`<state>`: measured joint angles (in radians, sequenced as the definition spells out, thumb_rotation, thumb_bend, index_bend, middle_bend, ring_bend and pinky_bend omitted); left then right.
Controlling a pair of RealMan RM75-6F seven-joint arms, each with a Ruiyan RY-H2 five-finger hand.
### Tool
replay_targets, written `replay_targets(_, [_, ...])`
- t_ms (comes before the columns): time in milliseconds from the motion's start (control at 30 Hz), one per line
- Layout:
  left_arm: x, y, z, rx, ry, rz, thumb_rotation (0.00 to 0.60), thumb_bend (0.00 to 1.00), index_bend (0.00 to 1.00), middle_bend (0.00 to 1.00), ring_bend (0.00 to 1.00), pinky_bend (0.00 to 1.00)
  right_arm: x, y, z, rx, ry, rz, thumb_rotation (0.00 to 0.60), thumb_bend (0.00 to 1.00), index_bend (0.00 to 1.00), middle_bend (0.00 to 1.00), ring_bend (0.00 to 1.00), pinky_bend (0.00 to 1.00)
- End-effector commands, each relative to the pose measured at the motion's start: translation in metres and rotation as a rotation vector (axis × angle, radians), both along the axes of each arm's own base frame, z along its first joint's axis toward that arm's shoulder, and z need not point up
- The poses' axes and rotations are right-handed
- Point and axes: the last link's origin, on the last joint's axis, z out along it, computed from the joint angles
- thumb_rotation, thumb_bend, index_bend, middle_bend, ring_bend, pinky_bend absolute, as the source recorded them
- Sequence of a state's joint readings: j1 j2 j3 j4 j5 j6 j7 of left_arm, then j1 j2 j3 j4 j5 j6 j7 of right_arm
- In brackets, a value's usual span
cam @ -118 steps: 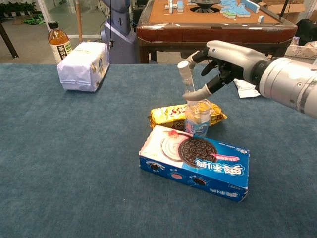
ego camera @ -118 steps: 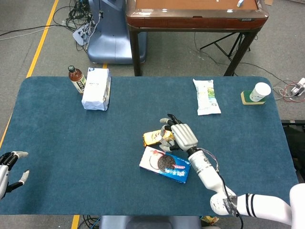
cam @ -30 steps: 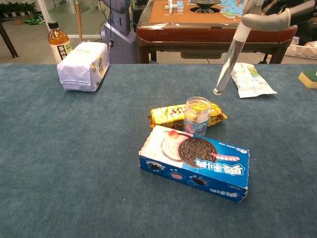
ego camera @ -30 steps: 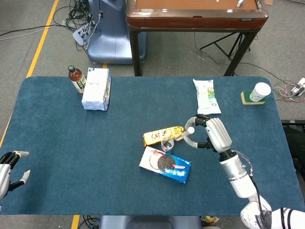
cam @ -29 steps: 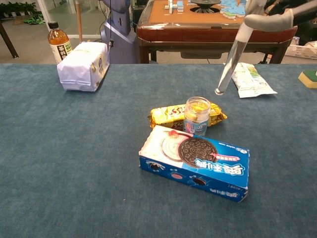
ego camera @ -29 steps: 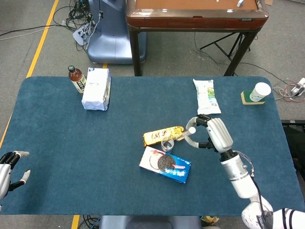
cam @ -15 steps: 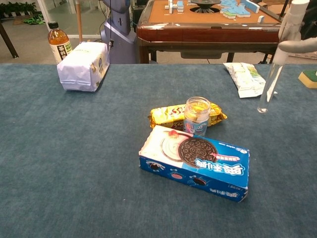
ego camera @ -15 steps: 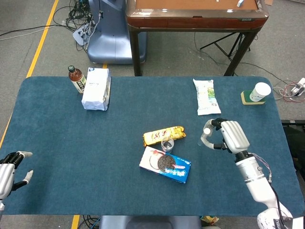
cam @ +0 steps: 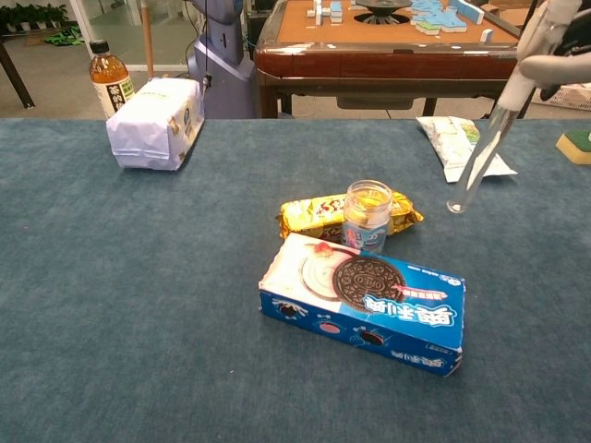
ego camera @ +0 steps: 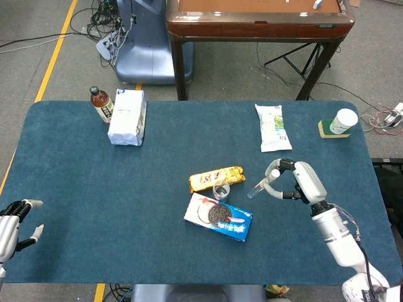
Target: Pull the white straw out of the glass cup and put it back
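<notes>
A: Fingers first. What do we have on the right hand point(ego camera: 301, 180)?

B: Its fingers point(ego camera: 274, 178) curl round and pinch the white straw point(cam: 480, 153) near its upper end. The chest view only gives us a fingertip across the straw at the top right corner.

A: And the straw itself?

B: Tilted, lower end toward the glass cup point(cam: 367, 215), hanging in the air to the right of it. We see it well apart from the cup, not in it and not touching the tabletop point(ego camera: 157, 182).

A: Left hand point(ego camera: 11, 224)?

B: Only at the bottom left edge of the head view. Fingers spread, nothing in them, hovering at the tabletop's near left corner.

A: Around the cup?

B: Cup stands upright, just behind the blue cookie box point(cam: 366, 300) and right in front of the yellow snack packet point(cam: 319, 213); it looks to touch both, we can't be sure.

A: Further out?

B: White-green packet point(ego camera: 272, 127) lies flat toward the far right. Paper cup point(ego camera: 344, 119) sits on a sponge point(ego camera: 327, 129) at the far right corner. White bag point(cam: 153, 120) at far left with a brown bottle point(cam: 110, 77) just beside it, upright. Behind the tabletop we see a wooden table point(ego camera: 258, 19) and cables point(ego camera: 104, 22) on the floor.
</notes>
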<state>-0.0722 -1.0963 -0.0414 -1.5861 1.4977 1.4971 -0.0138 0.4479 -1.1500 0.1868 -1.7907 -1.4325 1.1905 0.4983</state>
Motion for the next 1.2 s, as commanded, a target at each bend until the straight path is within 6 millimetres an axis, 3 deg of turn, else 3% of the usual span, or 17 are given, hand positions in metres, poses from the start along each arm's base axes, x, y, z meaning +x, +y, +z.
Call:
replay_targets(33, [0.0, 0.0, 0.0, -0.001, 0.001, -0.001, 0.6, 0.34, 0.3, 0.31, 0.24, 0.4, -0.007, 0.001, -0.001, -0.013, -0.006, 0.055, 0.6, 0.55, 0.73, 0.64, 0.45, 0.45])
replay_targets(433, [0.001, 0.0, -0.001, -0.005, 0.006, -0.002, 0.6, 0.34, 0.3, 0.31, 0.24, 0.4, -0.011, 0.002, -0.005, -0.058, 0.386, 0.013, 0.6, 0.57, 0.73, 0.64, 0.45, 0.45])
replay_targets(567, [0.001, 0.0, -0.001, -0.005, 0.006, -0.002, 0.6, 0.34, 0.3, 0.31, 0.24, 0.4, -0.008, 0.001, -0.006, -0.061, 0.325, -0.001, 0.6, 0.57, 0.73, 0.64, 0.45, 0.45])
replay_targets(900, [0.001, 0.0, -0.002, -0.006, 0.007, -0.002, 0.6, 0.34, 0.3, 0.31, 0.24, 0.4, -0.004, 0.003, -0.001, -0.097, -0.045, 0.077, 0.6, 0.57, 0.73, 0.65, 0.45, 0.45])
replay_targets(1033, [0.001, 0.0, -0.002, -0.006, 0.008, -0.002, 0.6, 0.34, 0.3, 0.31, 0.24, 0.4, -0.009, 0.005, 0.0, -0.1, 0.005, 0.095, 0.6, 0.57, 0.73, 0.65, 0.46, 0.45])
replay_targets(1200, [0.001, 0.0, -0.002, -0.005, 0.009, -0.001, 0.6, 0.34, 0.3, 0.31, 0.24, 0.4, -0.016, 0.007, -0.002, -0.113, 0.199, 0.072, 0.6, 0.57, 0.74, 0.67, 0.47, 0.45])
